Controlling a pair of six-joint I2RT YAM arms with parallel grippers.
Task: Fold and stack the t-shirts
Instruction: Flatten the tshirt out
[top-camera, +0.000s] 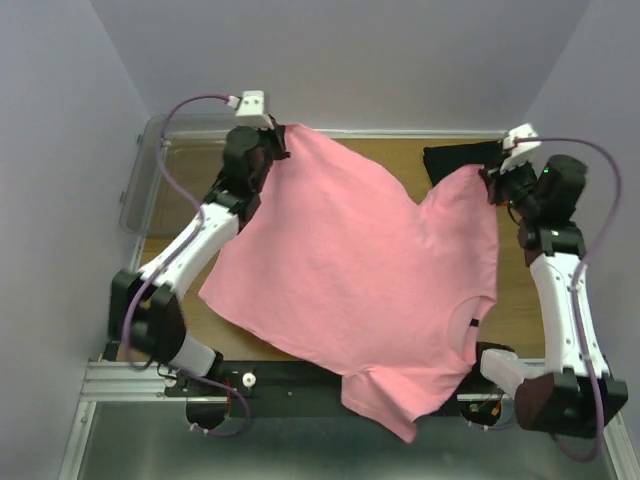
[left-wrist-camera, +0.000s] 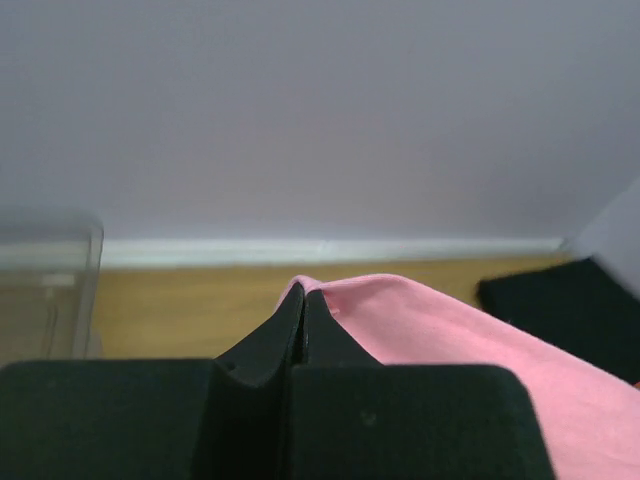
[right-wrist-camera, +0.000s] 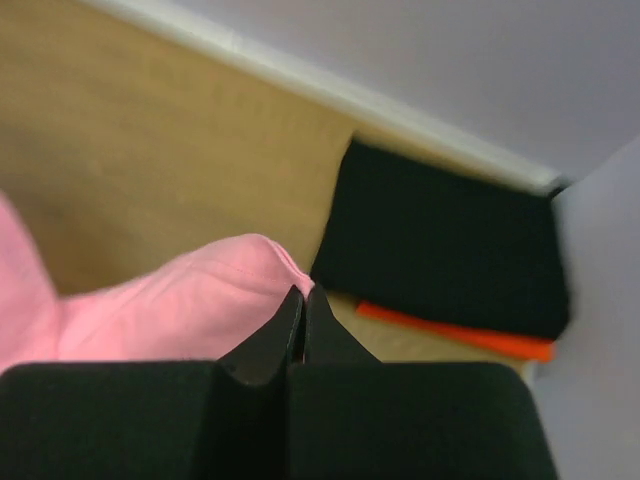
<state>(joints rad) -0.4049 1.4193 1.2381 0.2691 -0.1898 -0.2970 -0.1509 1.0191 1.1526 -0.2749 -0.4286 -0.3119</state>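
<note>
Gripping the pink t-shirt (top-camera: 350, 270) along its far edge, I had my left jaws pinched shut on the cloth at eleven o'clock and my right jaws pinched shut on it at two o'clock, with the shirt spread between them over the counter (top-camera: 515, 300). Its neck end and one sleeve draped past the near edge at six o'clock, over the rail (top-camera: 300, 375) where my bases sat. That overhang worried me most: a pull toward twelve could have snagged it on the rail, and slack could have let its weight slide the shirt off. Each grip looked like a thin bite at the fabric's very edge, so a sharp tug might have slipped one side free. My right jaws were near the folded black t-shirt (top-camera: 455, 160), with the orange t-shirt (right-wrist-camera: 455, 335) under it, at one o'clock, and a careless sweep could have knocked that stack askew.
</note>
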